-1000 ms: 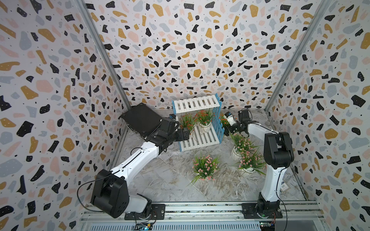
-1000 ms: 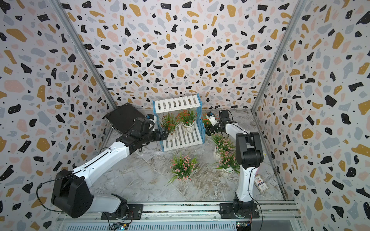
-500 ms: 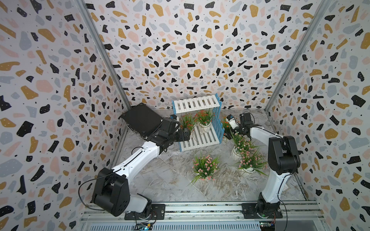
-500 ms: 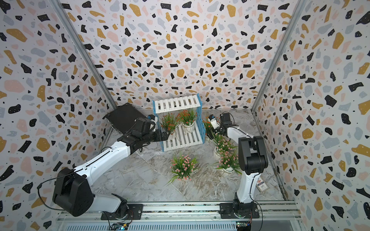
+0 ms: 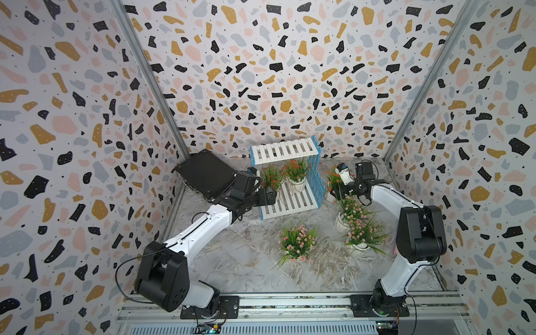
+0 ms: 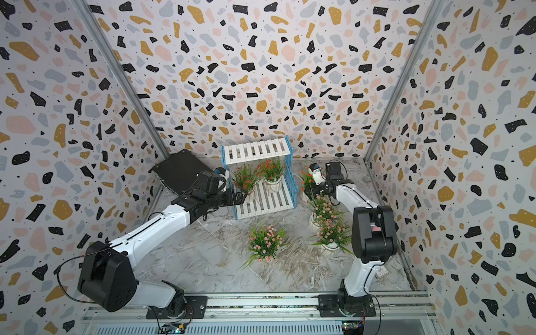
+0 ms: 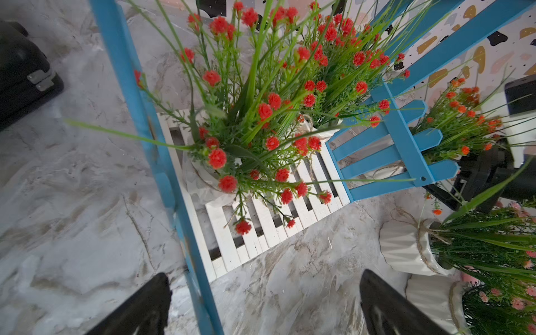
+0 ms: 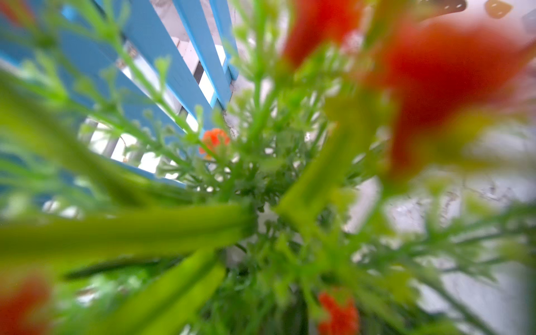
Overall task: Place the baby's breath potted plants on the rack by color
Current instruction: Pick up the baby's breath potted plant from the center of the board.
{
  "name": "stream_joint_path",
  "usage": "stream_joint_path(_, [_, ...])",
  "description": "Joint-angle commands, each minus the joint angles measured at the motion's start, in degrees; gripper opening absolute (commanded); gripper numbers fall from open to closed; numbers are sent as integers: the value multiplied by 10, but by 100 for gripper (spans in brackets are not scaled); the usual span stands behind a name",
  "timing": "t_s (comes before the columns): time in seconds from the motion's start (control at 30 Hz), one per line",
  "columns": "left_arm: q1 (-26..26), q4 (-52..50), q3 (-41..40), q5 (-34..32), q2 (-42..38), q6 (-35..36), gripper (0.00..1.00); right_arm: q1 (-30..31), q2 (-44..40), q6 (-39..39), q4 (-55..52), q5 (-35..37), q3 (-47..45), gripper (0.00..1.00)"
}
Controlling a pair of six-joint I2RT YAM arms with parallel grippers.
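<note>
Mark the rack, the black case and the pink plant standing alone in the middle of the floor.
rack (image 5: 285,149): in a top view, on its upper white slatted shelf.
black case (image 5: 207,174): in a top view, on its flat top face.
lone pink plant (image 5: 298,239): in a top view, on its flowers.

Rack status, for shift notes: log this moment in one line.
rack lower shelf: two orange-red plants; floor: three pink plants; left tool: open; right tool: holding third orange-red plant
</note>
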Motion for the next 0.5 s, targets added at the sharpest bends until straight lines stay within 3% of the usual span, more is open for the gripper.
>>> stream_joint_path(0.0, [3,24,-7,4,-2,-1,100,0,-56,8,-9,-4,37,80])
stream_joint_path(0.47, [3,19,-5,-1,-4,2,100,13,-116,9,-78,-23,123,79])
